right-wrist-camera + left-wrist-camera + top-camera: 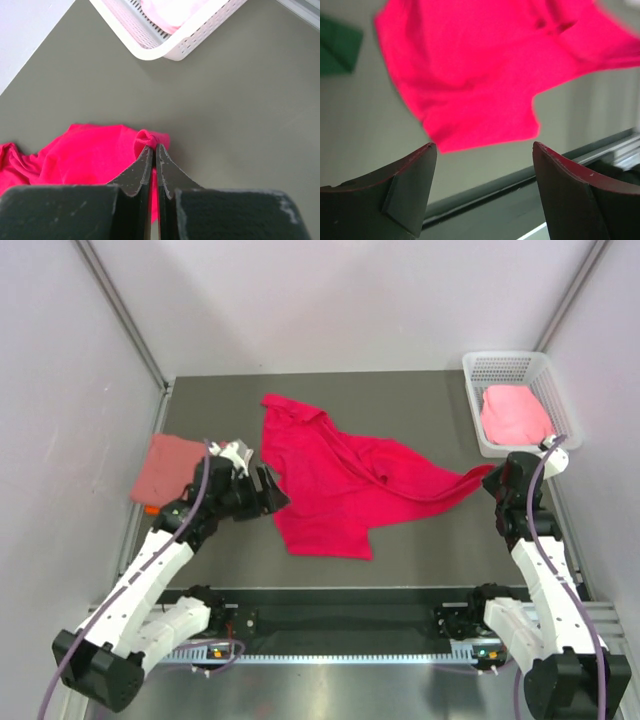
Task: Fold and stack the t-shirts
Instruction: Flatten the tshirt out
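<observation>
The crimson-pink t-shirt (340, 485) lies rumpled across the middle of the worktop (420, 400). At its 3 o'clock tip the right hand (154, 147) has its fingers pressed together on a bunched corner of the cloth. The left hand (268, 490) is just beside the shirt's 9 o'clock edge, fingers spread, holding nothing. A dusty salmon t-shirt (170, 468) lies at the worktop's 9 o'clock edge. At 2 o'clock a white mesh basket (505, 362) holds a light pink t-shirt (513, 412).

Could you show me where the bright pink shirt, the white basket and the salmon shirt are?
crimson-pink t-shirt (330, 490): top view, middle of the spread cloth.
white basket (505, 368): top view, its far mesh wall.
salmon t-shirt (168, 468): top view, centre of the cloth.
</observation>
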Motion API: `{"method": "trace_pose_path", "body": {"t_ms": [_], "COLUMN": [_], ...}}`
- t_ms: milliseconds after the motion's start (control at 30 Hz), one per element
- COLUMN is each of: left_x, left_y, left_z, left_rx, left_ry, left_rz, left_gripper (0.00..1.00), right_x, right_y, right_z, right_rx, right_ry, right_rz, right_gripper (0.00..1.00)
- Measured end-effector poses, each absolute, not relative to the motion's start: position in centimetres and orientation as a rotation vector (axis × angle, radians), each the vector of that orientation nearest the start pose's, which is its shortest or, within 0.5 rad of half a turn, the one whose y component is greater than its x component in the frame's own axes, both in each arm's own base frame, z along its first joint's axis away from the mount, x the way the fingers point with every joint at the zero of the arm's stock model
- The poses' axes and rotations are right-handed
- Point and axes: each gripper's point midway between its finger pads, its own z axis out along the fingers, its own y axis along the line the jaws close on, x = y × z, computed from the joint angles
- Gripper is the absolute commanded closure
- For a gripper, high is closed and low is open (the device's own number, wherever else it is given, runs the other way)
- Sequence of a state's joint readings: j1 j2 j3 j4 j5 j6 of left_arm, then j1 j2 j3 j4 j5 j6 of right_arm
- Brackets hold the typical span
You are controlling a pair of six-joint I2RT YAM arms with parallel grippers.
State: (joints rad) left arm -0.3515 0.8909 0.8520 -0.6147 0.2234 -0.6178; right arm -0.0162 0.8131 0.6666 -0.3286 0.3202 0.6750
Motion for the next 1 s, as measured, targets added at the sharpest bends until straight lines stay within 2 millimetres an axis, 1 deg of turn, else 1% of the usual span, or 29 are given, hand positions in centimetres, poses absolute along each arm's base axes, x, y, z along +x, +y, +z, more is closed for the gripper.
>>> {"method": "trace_pose_path", "body": {"t_ms": [67,133,233,367,433,633,800,867,1000], "left_x": [22.0,20.9,20.0,19.7,19.8,20.4,21.0,21.2,21.4], "left_y": [-15.7,-15.9,-16.2,-16.9,-17.0,-16.5,-16.7,-16.9,-17.0], "left_z": [16.7,14.4,12.2,10.7,10.1,8.3,6.1,5.3,3.7], "left_rx": [-0.185,-0.188,-0.189,-0.176,-0.179,-0.206,-0.21,-0.213,-0.215], "left_ry": [2.385,2.445,2.506,2.536,2.546,2.577,2.625,2.642,2.675], "left_rz": [-0.72,-0.678,-0.617,-0.563,-0.544,-0.452,-0.396,-0.382,-0.351], "left_gripper": [0.2,0.21,0.21,0.22,0.24,0.27,0.34,0.4,0.45], "right_x": [29.5,29.5,29.4,29.4,29.4,29.3,29.2,29.3,29.3], "right_y": [-3.5,-3.5,-3.5,-3.6,-3.6,-3.6,-3.6,-3.6,-3.5], "right_z": [18.4,18.3,18.1,17.9,17.9,17.8,17.3,17.3,17.4], "right_rx": [0.868,0.868,0.866,0.86,0.858,0.852,0.854,0.853,0.851], "right_ry": [1.83,1.832,1.833,1.84,1.84,1.844,1.853,1.853,1.852], "right_rz": [0.088,0.087,0.085,0.078,0.077,0.073,0.069,0.07,0.074], "right_gripper": [1.0,1.0,1.0,1.0,1.0,1.0,1.0,1.0,1.0]}}
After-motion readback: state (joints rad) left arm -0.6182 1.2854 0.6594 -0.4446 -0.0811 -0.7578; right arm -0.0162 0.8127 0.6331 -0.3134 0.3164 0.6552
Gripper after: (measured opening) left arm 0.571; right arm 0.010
